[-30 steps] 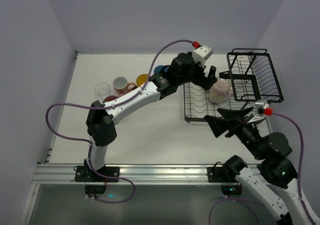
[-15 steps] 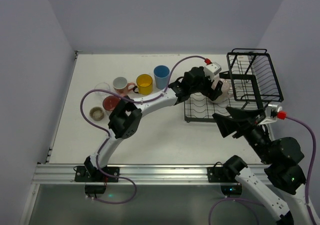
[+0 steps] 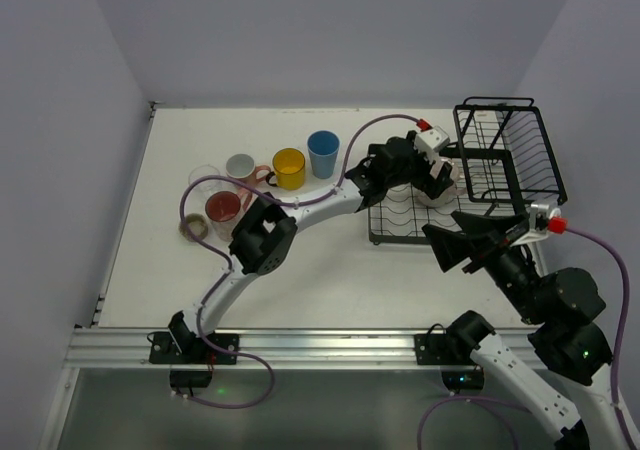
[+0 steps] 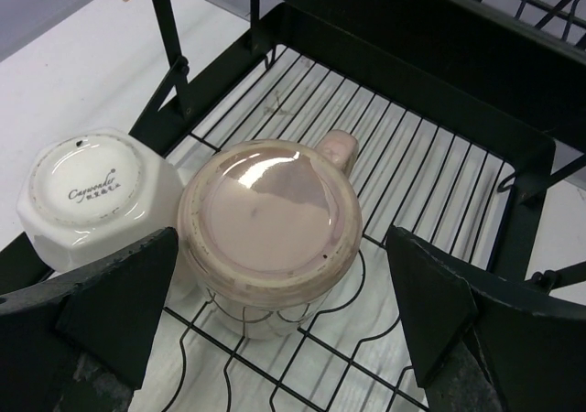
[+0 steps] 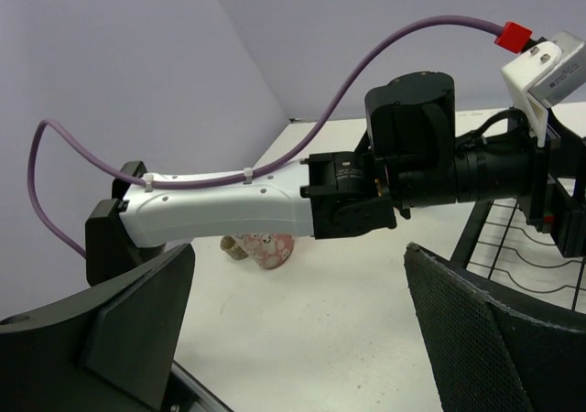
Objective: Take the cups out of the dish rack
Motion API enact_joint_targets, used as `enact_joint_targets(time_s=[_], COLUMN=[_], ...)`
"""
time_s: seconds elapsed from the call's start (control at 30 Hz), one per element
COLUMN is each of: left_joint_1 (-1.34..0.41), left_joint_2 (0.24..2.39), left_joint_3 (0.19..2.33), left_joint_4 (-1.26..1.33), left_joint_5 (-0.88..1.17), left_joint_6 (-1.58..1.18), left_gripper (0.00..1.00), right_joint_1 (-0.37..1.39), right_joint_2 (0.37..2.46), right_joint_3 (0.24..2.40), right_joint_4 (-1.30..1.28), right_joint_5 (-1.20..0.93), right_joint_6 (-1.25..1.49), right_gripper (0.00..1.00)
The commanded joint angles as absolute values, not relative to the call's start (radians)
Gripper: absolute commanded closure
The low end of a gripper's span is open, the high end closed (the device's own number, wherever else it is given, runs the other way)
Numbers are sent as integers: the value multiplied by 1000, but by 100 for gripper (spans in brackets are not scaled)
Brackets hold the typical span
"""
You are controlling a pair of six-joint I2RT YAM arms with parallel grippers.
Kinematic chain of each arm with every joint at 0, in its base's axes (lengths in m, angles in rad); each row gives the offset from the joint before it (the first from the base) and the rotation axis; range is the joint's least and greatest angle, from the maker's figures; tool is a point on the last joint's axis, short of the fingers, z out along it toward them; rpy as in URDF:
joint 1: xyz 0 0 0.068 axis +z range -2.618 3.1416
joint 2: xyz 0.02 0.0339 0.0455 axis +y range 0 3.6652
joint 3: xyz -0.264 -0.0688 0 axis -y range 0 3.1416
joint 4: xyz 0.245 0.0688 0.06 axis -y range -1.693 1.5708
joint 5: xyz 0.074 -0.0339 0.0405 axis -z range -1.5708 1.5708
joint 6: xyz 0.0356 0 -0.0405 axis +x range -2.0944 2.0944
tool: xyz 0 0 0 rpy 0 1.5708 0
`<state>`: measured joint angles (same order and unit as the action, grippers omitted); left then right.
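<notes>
Overhead camera looks down from behind the arm bases (image 3: 193, 347) over the whole surface (image 3: 330, 275); left wrist view hangs close above the dish rack (image 4: 439, 59), right wrist view faces the left arm (image 5: 229, 211), both seen overhead.

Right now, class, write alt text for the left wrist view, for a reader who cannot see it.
An upside-down pink mug stands on the black wire dish rack, centred between the two fingers of the open left hand. An upside-down white cup sits close beside it at the view's left, and the mug's handle points away from the camera.
</notes>
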<state>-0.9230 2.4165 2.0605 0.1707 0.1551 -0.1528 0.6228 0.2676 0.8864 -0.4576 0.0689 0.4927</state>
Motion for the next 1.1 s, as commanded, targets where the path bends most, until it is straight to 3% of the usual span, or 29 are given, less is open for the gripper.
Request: enact_joint_targets(time_s=[0.0, 1.07], left_joint_1=[-919, -920], left_joint_2=[2434, 2599], left_joint_3=[2115, 2240], left_joint_4=[253, 341], left_joint_5=[135, 160], left_joint_6=[-114, -117], left_gripper=[0, 0], right_joint_1=[624, 626], right_joint_2=[291, 305], right_joint_3=[914, 851], right_joint_4=[-459, -426], right_joint_5=[66, 34], right_joint_6=[463, 433], right_gripper=[1, 1])
